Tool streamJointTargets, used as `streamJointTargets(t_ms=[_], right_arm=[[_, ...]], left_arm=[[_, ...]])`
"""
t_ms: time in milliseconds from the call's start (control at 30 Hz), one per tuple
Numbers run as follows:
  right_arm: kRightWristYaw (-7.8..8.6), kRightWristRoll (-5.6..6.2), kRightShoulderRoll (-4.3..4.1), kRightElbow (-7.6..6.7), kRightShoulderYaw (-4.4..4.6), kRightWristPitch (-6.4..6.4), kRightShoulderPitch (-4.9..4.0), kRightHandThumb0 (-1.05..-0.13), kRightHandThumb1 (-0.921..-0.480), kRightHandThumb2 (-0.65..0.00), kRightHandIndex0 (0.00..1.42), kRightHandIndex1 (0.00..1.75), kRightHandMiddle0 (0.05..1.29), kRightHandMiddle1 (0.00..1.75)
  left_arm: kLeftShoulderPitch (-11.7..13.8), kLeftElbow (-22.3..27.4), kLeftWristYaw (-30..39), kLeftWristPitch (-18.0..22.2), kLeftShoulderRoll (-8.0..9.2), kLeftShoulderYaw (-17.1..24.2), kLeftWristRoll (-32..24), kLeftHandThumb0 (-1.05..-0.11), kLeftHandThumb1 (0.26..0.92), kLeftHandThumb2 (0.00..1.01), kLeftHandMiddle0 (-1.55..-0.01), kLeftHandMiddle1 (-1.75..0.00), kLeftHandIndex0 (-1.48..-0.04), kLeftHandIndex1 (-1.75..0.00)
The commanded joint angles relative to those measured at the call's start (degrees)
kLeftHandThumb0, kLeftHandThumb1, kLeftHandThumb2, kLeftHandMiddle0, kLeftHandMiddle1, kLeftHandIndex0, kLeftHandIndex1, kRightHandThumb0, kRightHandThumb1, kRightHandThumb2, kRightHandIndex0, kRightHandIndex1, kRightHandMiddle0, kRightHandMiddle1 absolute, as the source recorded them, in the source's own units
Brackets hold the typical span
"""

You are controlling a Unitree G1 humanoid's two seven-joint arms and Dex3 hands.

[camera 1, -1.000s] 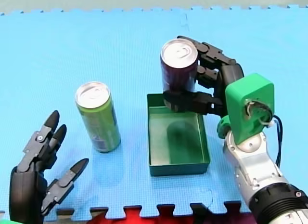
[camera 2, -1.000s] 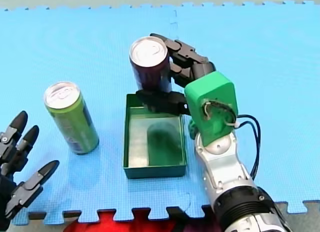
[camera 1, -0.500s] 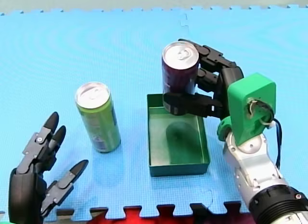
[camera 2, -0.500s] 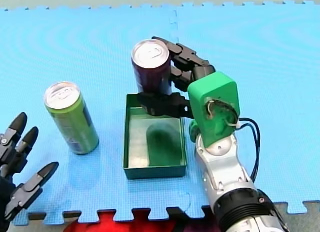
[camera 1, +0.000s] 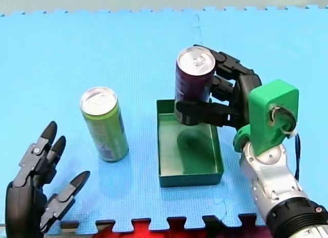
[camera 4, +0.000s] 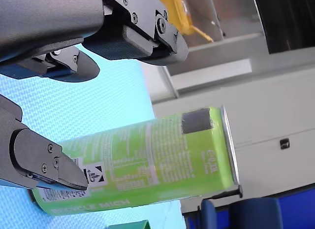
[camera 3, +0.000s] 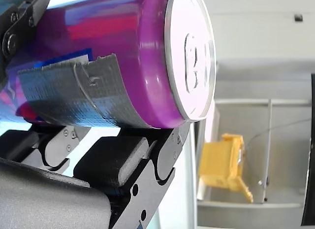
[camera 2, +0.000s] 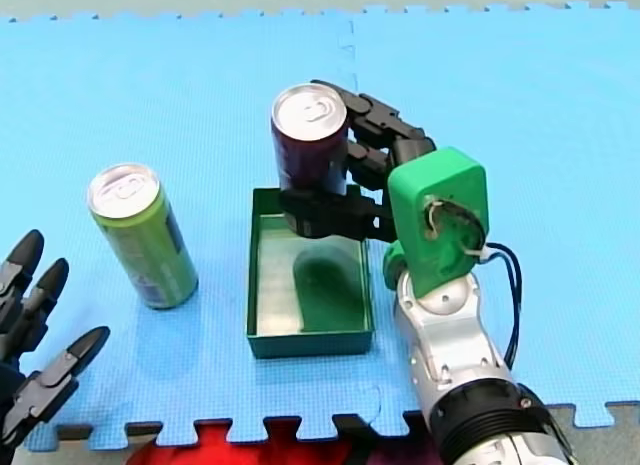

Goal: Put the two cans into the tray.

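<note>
The purple can [camera 1: 193,84], 1 of 2 cans, is upright in the grip of the robot's right hand [camera 1: 228,94], over the far end of the green tray [camera 1: 189,179]. The thumb crosses the can's lower front and the other fingers wrap its far side. The can's silver top faces up and a dark shadow falls on the tray floor beneath it. Seen from the first wrist view, the same can lies against the black finger pads [camera 3: 113,160] of that hand, a strip of grey tape [camera 3: 74,96] stuck across its side. The rectangular tray sits on the blue foam mat [camera 1: 77,53] with nothing inside it. The second can, the green can [camera 1: 105,125], stands upright on the mat to the left of the tray, apart from it and untouched by either hand. In the second wrist view the green can [camera 4: 147,160] appears between dark fingers that are clear of it, and a grey patch shows near its top rim. The left hand [camera 1: 36,197] is at the near left corner of the mat, well apart from the green can, empty and with its fingers uncurled. A bright green housing [camera 1: 271,117] sits at the right wrist, with a thin black cable looping beside it.
</note>
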State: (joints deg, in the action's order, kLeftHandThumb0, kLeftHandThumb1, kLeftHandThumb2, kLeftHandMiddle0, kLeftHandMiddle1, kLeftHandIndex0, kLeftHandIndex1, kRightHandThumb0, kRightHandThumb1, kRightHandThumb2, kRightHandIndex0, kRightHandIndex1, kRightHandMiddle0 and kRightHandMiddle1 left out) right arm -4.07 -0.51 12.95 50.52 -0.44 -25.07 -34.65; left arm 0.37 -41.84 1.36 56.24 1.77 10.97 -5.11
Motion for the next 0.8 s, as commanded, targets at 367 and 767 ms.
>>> streamJointTargets(t_ms=[367, 767], right_arm=[[0.58, 0.71, 0.05, 2.62, -1.09, -2.71, -0.63, -0.381, -0.726, -0.001, 1.32, 0.0, 1.19, 0.0], [-1.18, -1.0, -0.52, 3.92, -0.66, -2.26, -0.75, -0.391, -0.727, 0.0, 1.32, 0.0, 1.19, 0.0]], left_arm=[[-0.3, -1.4, 2.2, 1.2, 0.4, 1.1, -1.9, -0.991, 0.831, 0.0, -0.43, 0.0, -0.36, 0.0], [-0.6, -2.0, 4.5, 1.9, 0.45, 1.5, -3.5, -0.992, 0.817, 0.0, -0.43, 0.0, -0.37, 0.0]])
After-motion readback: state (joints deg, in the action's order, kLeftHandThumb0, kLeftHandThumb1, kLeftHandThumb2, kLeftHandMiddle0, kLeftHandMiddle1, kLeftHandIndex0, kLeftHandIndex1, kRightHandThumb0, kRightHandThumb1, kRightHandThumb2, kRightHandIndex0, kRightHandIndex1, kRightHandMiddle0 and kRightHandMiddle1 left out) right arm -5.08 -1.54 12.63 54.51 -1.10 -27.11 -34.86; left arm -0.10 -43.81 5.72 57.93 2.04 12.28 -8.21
